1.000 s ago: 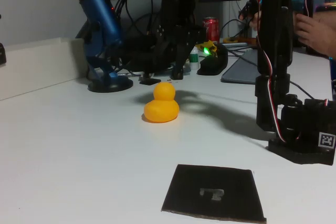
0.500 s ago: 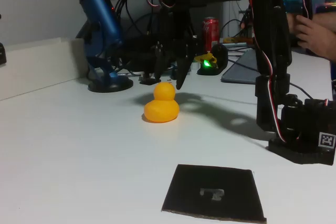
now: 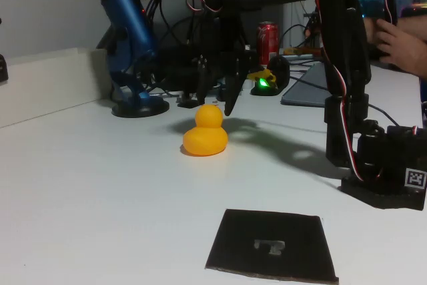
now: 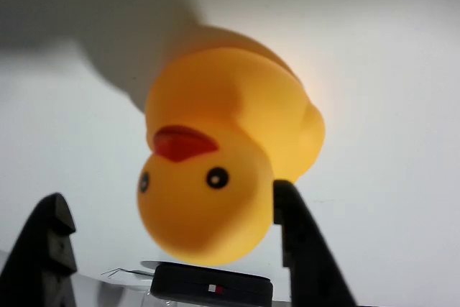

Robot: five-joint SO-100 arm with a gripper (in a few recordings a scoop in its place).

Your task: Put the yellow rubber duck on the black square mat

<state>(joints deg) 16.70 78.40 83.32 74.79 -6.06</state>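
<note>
White surface (image 3: 100,185) carries the yellow rubber duck (image 3: 205,133) upright, well behind the black square mat (image 3: 272,244) at the front edge. Just above the duck's head hangs the claw (image 3: 215,99), half open, one finger (image 4: 305,246) beside the head and not gripping it.

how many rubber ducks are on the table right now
1. The duck sits on the white table, behind the black mat in the fixed view, under the open gripper. Clutter behind could hide others.
</note>
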